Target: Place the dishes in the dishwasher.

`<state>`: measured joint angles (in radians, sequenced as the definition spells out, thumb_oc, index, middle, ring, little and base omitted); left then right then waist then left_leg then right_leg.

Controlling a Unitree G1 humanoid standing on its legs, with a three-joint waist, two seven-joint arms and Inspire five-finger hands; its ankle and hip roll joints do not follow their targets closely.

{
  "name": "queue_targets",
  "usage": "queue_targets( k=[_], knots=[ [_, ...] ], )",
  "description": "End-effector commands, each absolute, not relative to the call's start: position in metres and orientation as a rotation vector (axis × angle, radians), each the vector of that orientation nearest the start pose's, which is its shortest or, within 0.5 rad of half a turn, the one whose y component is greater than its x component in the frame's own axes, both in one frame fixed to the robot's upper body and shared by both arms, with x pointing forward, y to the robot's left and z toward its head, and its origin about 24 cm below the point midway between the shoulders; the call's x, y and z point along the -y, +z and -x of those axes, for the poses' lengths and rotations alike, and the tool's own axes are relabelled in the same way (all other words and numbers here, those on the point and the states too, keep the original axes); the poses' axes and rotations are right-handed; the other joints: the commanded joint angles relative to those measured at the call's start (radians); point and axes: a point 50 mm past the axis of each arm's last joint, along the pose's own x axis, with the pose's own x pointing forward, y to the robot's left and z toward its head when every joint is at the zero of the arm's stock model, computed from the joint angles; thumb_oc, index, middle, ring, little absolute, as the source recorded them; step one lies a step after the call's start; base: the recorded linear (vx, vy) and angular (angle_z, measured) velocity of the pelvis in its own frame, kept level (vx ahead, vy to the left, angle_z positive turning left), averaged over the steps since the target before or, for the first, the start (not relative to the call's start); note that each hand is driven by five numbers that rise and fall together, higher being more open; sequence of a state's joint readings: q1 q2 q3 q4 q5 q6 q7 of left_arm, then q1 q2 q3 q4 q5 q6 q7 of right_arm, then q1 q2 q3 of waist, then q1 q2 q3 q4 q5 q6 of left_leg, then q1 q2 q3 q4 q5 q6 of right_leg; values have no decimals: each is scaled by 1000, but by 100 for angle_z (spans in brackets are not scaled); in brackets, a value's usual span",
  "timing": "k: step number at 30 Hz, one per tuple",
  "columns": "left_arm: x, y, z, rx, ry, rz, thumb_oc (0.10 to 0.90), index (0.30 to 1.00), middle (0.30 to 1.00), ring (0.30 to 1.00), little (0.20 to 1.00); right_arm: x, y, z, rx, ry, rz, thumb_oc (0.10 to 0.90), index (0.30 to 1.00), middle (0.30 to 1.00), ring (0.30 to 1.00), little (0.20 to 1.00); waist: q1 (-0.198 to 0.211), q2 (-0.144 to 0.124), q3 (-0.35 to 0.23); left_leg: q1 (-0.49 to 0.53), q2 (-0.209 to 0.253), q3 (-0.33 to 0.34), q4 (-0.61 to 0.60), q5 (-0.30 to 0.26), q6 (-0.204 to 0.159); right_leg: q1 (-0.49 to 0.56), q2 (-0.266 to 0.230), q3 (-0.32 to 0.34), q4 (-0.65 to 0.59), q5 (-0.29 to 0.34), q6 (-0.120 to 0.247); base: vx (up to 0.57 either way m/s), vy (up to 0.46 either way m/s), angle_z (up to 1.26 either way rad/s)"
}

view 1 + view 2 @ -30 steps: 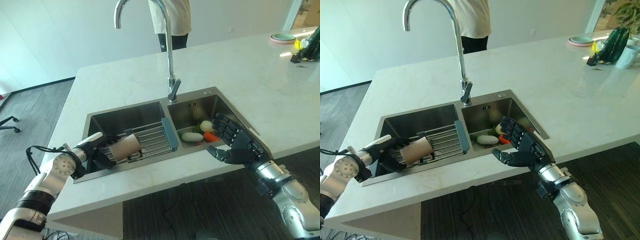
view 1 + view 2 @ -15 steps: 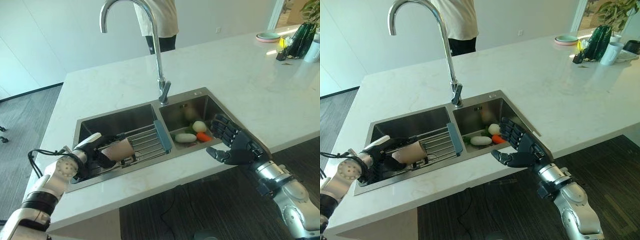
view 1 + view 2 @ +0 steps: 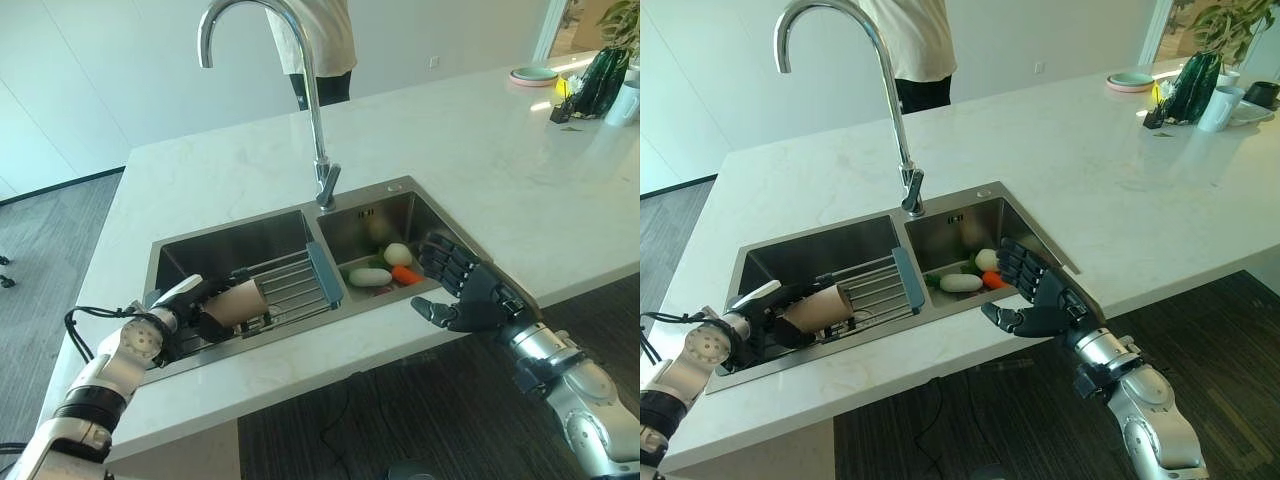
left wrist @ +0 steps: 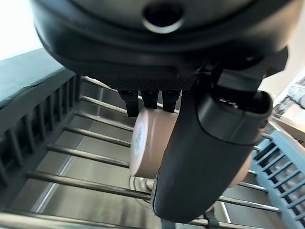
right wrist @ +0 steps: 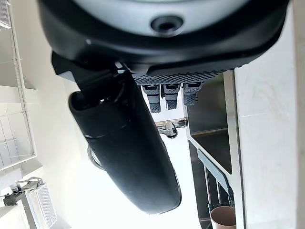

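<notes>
Cup — on rack, by left robot hand

White counter bears plate and mug.

The tan cup is half hidden behind the left hand thumb; beyond the right hand, a person is cut off at the upper edge

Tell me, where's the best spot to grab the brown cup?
Probably round its side wall, from the left basin's near-left end. The cup lies on its side across the rack, so the round wall is free. The left hand is already open round it there.
</notes>
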<state>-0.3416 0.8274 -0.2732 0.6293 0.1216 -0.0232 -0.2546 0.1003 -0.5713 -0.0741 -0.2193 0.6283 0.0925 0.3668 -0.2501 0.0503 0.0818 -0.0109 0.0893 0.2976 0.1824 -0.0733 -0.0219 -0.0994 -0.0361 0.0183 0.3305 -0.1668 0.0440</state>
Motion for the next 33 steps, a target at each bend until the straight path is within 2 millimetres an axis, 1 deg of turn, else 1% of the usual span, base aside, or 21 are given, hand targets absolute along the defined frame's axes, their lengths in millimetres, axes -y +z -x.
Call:
queue_targets(
  k=[1, 3, 4, 5, 6, 8, 11, 12, 15, 18, 19, 23, 25, 28, 29, 33],
  knots=[
    [-323, 90, -317, -349, -100, -935, 800, 900, 900, 900, 900, 228, 150, -236, 312, 426, 24, 800, 900, 900, 900, 900, -7, 8, -32, 21, 19, 19, 118, -198, 5, 23, -22, -63, -30, -24, 95, 0, 0, 0],
    [-326, 80, -313, -428, -117, -944, 543, 514, 514, 514, 514, 228, 150, -236, 314, 429, 22, 800, 900, 900, 900, 900, -10, 9, -31, 20, 19, 21, 118, -197, 5, 21, -21, -62, -30, -23, 96, 0, 0, 0],
    [-327, 76, -312, -461, -127, -964, 424, 335, 335, 335, 335, 228, 151, -236, 315, 431, 22, 800, 900, 900, 900, 900, -12, 9, -30, 20, 19, 22, 118, -197, 6, 21, -21, -61, -30, -23, 96, 0, 0, 0],
    [-327, 74, -312, -474, -131, -972, 400, 300, 300, 300, 300, 228, 152, -236, 317, 433, 22, 800, 900, 900, 900, 900, -13, 10, -29, 20, 19, 23, 118, -197, 6, 21, -20, -60, -30, -23, 96, 0, 0, 0],
    [-327, 70, -311, -492, -137, -958, 400, 300, 300, 300, 300, 227, 154, -237, 321, 435, 20, 800, 900, 900, 900, 900, -14, 10, -28, 20, 18, 23, 118, -197, 6, 20, -21, -59, -30, -22, 97, 0, 0, 0],
    [-327, 70, -311, -484, -138, -965, 400, 300, 300, 300, 300, 226, 154, -236, 323, 433, 16, 800, 900, 900, 900, 900, -15, 10, -27, 21, 18, 24, 118, -198, 7, 21, -20, -57, -30, -23, 97, 0, 0, 0],
    [-324, 74, -314, -413, -100, -985, 400, 300, 300, 300, 300, 227, 152, -236, 322, 426, 13, 800, 900, 900, 900, 900, -13, 9, -27, 22, 17, 24, 118, -199, 6, 20, -22, -59, -30, -21, 99, -36, -5, -3],
    [-322, 83, -316, -335, -72, -958, 400, 300, 300, 300, 300, 226, 151, -236, 323, 417, 6, 800, 900, 900, 900, 900, -7, 7, -28, 20, 17, 23, 118, -199, 7, 20, -25, -62, -30, -20, 100, -52, -12, 1],
    [-319, 95, -317, -249, -42, -948, 400, 300, 300, 300, 300, 227, 149, -235, 325, 412, 3, 800, 900, 900, 900, 900, -1, 5, -27, 18, 17, 20, 118, -198, 5, 20, -28, -68, -30, -20, 101, -52, -17, 1],
    [-318, 115, -318, -142, 4, -905, 400, 300, 300, 300, 300, 229, 148, -234, 324, 394, 2, 800, 900, 900, 900, 900, 16, 3, -29, 16, 14, 10, 118, -197, 4, 24, -33, -81, -30, -22, 99, -55, -15, 1],
    [-318, 116, -318, -139, 6, -903, 400, 300, 300, 300, 300, 229, 148, -235, 324, 394, 2, 800, 900, 900, 900, 900, 18, 2, -32, 10, 15, 11, 118, -191, 3, 18, -32, -81, -30, -17, 97, -52, -11, 3],
    [-317, 131, -314, -27, 58, -848, 400, 300, 300, 300, 300, 229, 148, -235, 328, 374, 1, 800, 900, 900, 900, 900, 39, -1, -34, 8, 9, -7, 118, -194, 1, 26, -40, -101, -30, -22, 97, -38, -10, 5],
    [-319, 146, -312, 58, 100, -806, 400, 300, 300, 300, 300, 229, 148, -235, 332, 360, -1, 800, 900, 900, 900, 900, 53, -3, -40, -4, 8, -14, 118, -187, 0, 18, -44, -110, -30, -17, 93, -46, -19, 8],
    [-318, 163, -305, 176, 159, -743, 400, 300, 300, 300, 300, 229, 148, -234, 339, 341, -3, 800, 900, 900, 900, 900, 72, -6, -41, -11, 4, -29, 118, -186, -1, 20, -49, -120, -30, -20, 91, -25, -10, 12],
    [-318, 175, -299, 251, 193, -719, 400, 300, 300, 300, 300, 229, 147, -234, 342, 328, -3, 800, 900, 900, 900, 900, 84, -8, -42, -15, 2, -37, 118, -185, -2, 21, -52, -126, -30, -22, 90, -22, -14, 20],
    [-318, 196, -279, 415, 285, -661, 400, 300, 300, 300, 300, 232, 148, -231, 359, 299, -12, 800, 900, 900, 900, 900, 111, -15, -43, -22, -1, -58, 118, -182, -6, 25, -59, -144, -30, -27, 87, -25, -22, 16]
  ],
)
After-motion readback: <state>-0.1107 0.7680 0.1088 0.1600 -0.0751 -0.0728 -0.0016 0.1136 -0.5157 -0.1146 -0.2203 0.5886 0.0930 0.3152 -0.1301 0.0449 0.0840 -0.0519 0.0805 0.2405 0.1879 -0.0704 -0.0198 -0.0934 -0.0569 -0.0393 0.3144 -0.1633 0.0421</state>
